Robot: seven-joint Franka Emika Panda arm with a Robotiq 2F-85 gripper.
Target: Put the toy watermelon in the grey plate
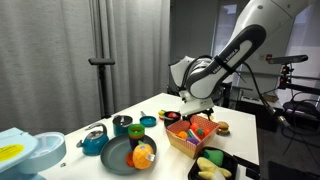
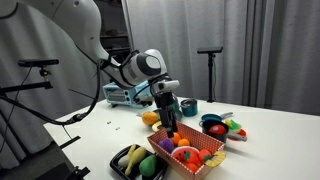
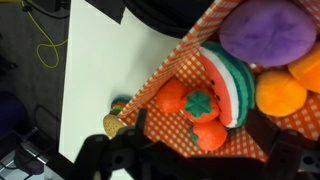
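Green-rinded toy watermelon point(image 3: 228, 85) in orange basket point(image 3: 172, 60), just under spread gripper point(image 3: 195, 160)

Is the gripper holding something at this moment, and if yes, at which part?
Nothing is held. The gripper hangs open above the basket, and the toy watermelon lies inside it, not gripped.

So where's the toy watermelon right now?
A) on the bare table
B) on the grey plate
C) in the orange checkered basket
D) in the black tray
C: the wrist view shows the toy watermelon lying inside the orange checkered basket, up against the red toy fruit.
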